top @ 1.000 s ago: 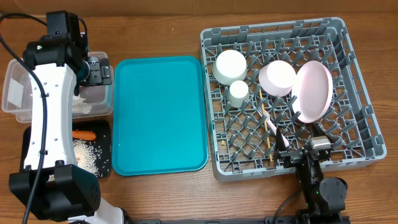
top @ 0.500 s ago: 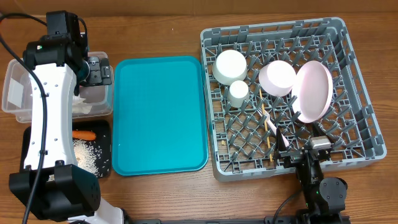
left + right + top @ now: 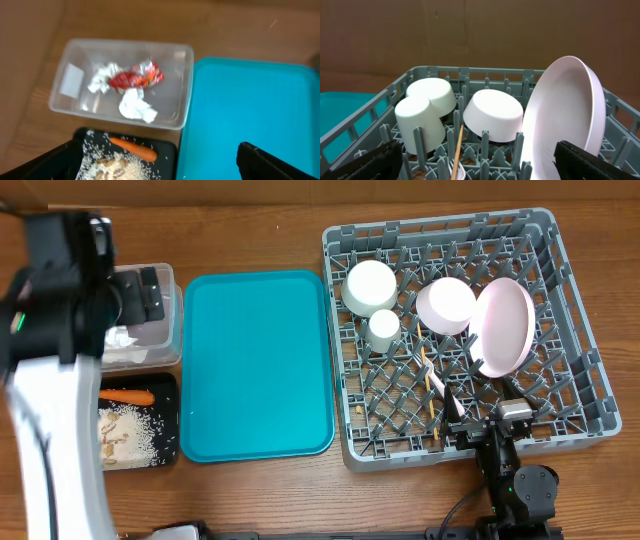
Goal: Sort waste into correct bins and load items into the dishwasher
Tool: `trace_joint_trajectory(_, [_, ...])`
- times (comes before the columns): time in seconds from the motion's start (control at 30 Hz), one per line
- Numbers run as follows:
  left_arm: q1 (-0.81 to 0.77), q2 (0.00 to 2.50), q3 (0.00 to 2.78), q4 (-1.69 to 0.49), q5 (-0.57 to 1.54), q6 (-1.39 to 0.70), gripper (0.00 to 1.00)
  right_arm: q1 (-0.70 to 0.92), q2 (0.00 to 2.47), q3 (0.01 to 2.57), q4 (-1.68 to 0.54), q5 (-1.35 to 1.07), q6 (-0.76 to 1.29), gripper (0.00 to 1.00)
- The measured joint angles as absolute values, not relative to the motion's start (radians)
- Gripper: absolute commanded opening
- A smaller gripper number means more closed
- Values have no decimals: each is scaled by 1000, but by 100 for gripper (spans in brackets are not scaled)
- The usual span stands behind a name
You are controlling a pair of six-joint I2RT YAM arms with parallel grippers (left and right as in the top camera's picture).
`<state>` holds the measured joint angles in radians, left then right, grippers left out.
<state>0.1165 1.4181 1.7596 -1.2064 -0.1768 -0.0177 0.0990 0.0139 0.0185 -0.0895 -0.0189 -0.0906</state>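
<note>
Hovering apart, left fingers (image 3: 272, 159) above clear tub (image 3: 167, 62), right fingers (image 3: 592, 160) apart facing plate (image 3: 565, 120).

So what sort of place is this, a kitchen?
Likely a robot test bench staged as a dish-clearing station: a plain wooden table, a large square grey plastic dish rack holding round white bowls, a clear plastic rectangular tub of waste.

A clear tub (image 3: 189, 75) holds crumpled white napkins (image 3: 136, 106) and a shiny red wrapper (image 3: 136, 78). Just beside it, a black tray (image 3: 167, 151) carries an orange carrot (image 3: 132, 146) and white rice (image 3: 95, 155). The grey dish rack (image 3: 580, 395) holds a pink plate (image 3: 505, 325) standing on edge, two white bowls (image 3: 370, 285) turned upside down, a small cup (image 3: 382, 328), a chopstick (image 3: 430, 385) and a white fork (image 3: 452, 402).
</note>
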Motion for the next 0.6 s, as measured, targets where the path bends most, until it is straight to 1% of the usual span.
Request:
trace_joint_trajectory(0.3, [98,1037,1743,-1207,-177,-17,100,99,14,19,-90,-19,-91,100])
trace_joint_trajectory(0.4, [98,925,1659,-1199,-177,-17,100,99,14,19,-90,-19,-91,100])
trace_joint_trajectory(0.6, [98,729,1391,-1243,-178,-17,100,99,14,19,-90,-19,-91,100])
